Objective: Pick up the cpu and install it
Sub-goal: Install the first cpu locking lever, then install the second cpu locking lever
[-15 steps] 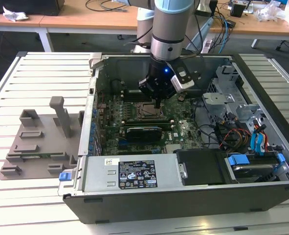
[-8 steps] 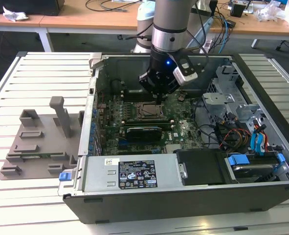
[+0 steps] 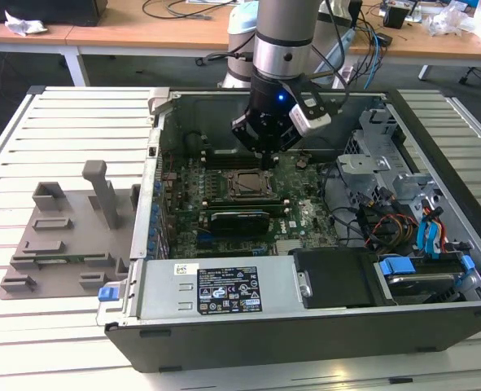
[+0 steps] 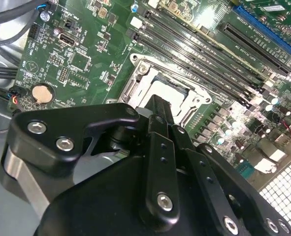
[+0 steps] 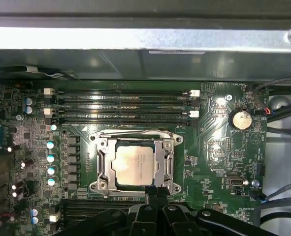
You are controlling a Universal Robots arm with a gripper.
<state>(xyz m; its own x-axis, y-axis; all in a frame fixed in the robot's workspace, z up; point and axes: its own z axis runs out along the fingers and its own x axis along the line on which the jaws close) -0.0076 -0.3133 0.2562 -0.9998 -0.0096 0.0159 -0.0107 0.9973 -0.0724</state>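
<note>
Silvery square cpu (image 5: 133, 166) sits in the metal-framed socket (image 5: 102, 164), just ahead of the black gripper (image 5: 156, 192), fingers together and empty. White-labelled power supply (image 3: 216, 287) nearby; slatted white table (image 3: 53, 122) beneath.

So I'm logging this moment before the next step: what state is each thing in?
cpu: lying flat in the socket, silver top up.
socket frame: open around the cpu.
gripper: fingers shut together, just beside the cpu's edge, holding nothing.
computer case: side open, motherboard exposed.
memory slots: empty, as far as the first wrist view shows.
grey tray: outside the case, at the exterior view's left.
</note>
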